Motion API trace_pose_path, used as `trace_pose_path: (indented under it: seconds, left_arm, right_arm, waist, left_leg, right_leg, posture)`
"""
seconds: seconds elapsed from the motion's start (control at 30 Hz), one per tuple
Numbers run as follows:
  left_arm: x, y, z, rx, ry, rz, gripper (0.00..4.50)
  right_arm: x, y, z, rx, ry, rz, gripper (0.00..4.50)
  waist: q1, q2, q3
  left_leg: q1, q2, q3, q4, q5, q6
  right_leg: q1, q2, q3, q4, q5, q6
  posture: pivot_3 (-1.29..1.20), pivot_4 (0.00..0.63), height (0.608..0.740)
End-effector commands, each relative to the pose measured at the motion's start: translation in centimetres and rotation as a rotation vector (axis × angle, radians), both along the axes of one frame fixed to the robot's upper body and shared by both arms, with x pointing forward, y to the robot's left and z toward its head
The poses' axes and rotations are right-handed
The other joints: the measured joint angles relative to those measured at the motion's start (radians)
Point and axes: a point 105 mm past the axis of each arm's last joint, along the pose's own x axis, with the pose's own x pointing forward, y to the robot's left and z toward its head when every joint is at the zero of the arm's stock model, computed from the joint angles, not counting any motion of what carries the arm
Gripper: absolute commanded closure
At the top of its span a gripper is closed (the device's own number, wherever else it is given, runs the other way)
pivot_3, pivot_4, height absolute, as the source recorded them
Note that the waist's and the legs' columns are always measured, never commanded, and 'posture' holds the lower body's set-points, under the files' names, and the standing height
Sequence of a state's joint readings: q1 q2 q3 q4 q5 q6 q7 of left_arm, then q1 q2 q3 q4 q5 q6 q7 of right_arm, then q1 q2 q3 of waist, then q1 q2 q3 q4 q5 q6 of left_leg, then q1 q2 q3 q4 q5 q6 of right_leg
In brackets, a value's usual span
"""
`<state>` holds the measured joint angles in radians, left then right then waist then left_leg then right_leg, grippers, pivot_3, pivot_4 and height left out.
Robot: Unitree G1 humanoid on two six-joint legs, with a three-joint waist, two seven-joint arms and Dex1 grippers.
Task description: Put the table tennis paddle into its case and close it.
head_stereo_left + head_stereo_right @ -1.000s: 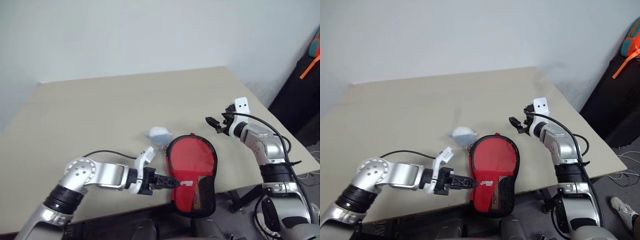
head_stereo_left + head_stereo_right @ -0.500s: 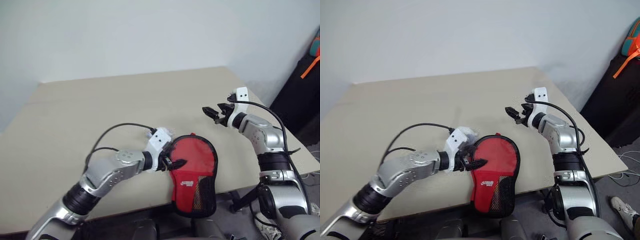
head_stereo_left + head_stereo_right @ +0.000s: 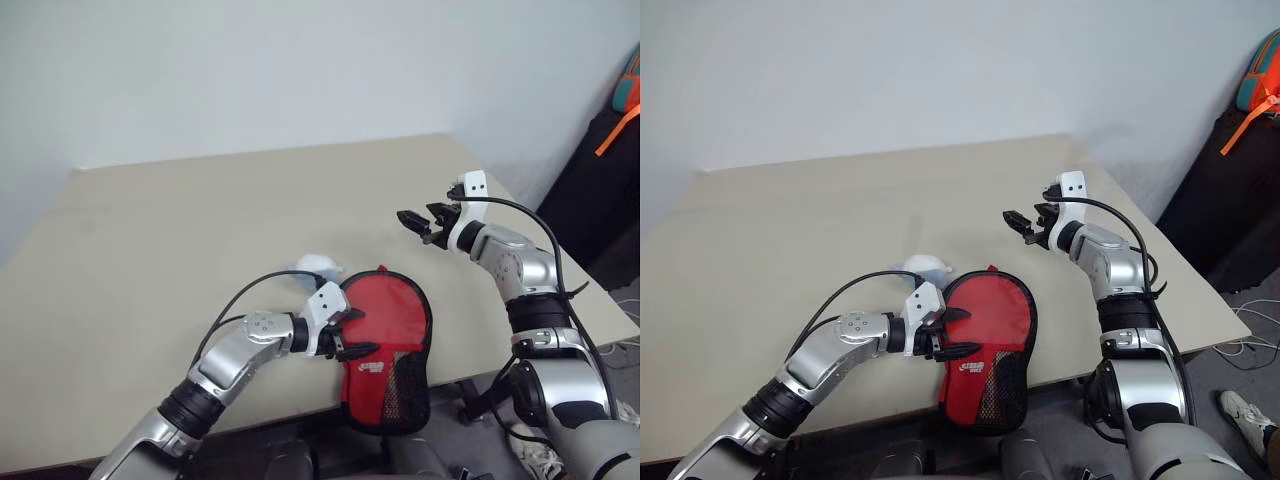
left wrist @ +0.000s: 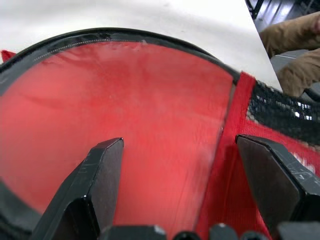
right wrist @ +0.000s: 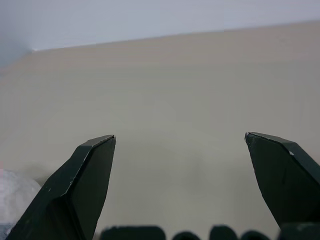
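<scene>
The case (image 3: 385,340), red with black edging and a black mesh end, lies closed at the table's front edge, its narrow end hanging over the edge. My left gripper (image 3: 355,333) is open at the case's round left side, one finger above the other, just over the red fabric (image 4: 165,115). In the left wrist view both fingers (image 4: 100,175) frame that fabric with nothing between them. My right gripper (image 3: 412,224) is open in the air, behind and to the right of the case, pointing left over bare table. The table tennis paddle is hidden.
A small grey-blue soft lump (image 3: 320,266) lies just behind the case's left side. The beige table (image 3: 200,220) stretches away to the back and left. Right of the table stands a dark bag with an orange strap (image 3: 620,130).
My left gripper has rolled and shifted from the case's lower left edge up over its round left side. My right gripper has drifted a little up and to the left, still open.
</scene>
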<state>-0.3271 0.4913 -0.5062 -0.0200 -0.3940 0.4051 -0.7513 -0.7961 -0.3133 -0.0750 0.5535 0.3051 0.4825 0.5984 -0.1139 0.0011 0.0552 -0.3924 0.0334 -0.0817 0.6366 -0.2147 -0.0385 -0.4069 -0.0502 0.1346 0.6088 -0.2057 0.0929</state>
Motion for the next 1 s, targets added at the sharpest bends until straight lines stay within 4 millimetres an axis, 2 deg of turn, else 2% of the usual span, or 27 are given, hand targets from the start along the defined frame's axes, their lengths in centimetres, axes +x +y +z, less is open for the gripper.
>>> trace_pose_path:
  seconds: [0.03, 0.13, 0.3, 0.43, 0.53, 0.7, 1.0]
  left_arm:
    - [-0.9, 0.8, -3.3, 0.135, 0.060, -0.014, 0.73]
    - [-0.7, 0.6, -3.3, 0.147, 0.038, -0.015, 0.73]
    - [-0.6, 0.7, -3.9, 0.175, 0.056, 0.005, 0.73]
    - [-0.4, 0.6, -3.9, 0.168, 0.055, 0.017, 0.73]
    - [-0.4, 0.5, -3.9, 0.169, 0.054, 0.020, 0.73]
    - [-0.2, 0.6, -4.0, 0.172, 0.052, 0.033, 0.73]
    - [-0.1, 0.8, -4.2, 0.166, 0.072, 0.066, 0.73]
  right_arm:
    - [0.6, 2.0, 2.2, 0.001, -0.066, 0.061, 0.00]
    - [0.5, 3.7, 2.4, 0.003, -0.059, 0.142, 0.00]
    - [-1.2, 7.3, 2.5, 0.038, 0.007, 0.385, 0.00]
    - [-1.9, 9.7, 1.4, 0.000, 0.057, 0.520, 0.00]
    - [-2.8, 10.8, 0.8, -0.007, 0.099, 0.616, 0.00]
    - [-2.6, 12.1, -1.7, -0.106, 0.211, 0.595, 0.00]
    - [-2.8, 13.2, -3.8, -0.161, 0.296, 0.576, 0.00]
  waist:
    - [0.000, 0.001, -0.001]
    - [0.000, 0.003, -0.002]
    - [0.000, 0.004, -0.006]
    - [0.000, 0.003, -0.009]
    - [0.001, 0.003, -0.010]
    - [0.000, 0.004, -0.011]
    - [-0.001, 0.003, -0.011]
  left_leg:
    - [0.000, 0.000, 0.000, 0.001, 0.000, 0.000]
    - [0.000, 0.000, -0.001, 0.001, 0.000, 0.000]
    - [0.000, 0.000, -0.002, 0.002, 0.000, 0.000]
    - [0.001, -0.001, -0.003, 0.002, 0.000, 0.000]
    - [0.001, -0.002, -0.005, 0.003, 0.000, 0.000]
    - [0.002, -0.003, -0.006, 0.003, 0.000, 0.000]
    - [0.003, -0.003, -0.007, 0.003, 0.000, 0.000]
  right_leg:
    - [0.000, 0.000, 0.000, 0.000, 0.000, 0.000]
    - [0.002, 0.000, 0.000, 0.000, 0.000, 0.000]
    - [0.002, 0.000, 0.000, 0.000, 0.000, 0.000]
    - [0.003, 0.000, 0.000, 0.001, 0.000, 0.000]
    - [0.005, 0.000, -0.001, 0.001, 0.000, 0.000]
    - [0.006, 0.001, -0.001, 0.002, 0.000, 0.000]
    - [0.007, 0.001, -0.001, 0.003, 0.000, 0.000]
  posture:
    - [0.00, 0.000, 0.740]
    - [0.00, 0.000, 0.740]
    - [0.00, 0.000, 0.740]
    - [0.00, 0.000, 0.740]
    - [0.00, 0.000, 0.740]
    - [0.00, 0.000, 0.740]
    - [0.00, 0.000, 0.740]
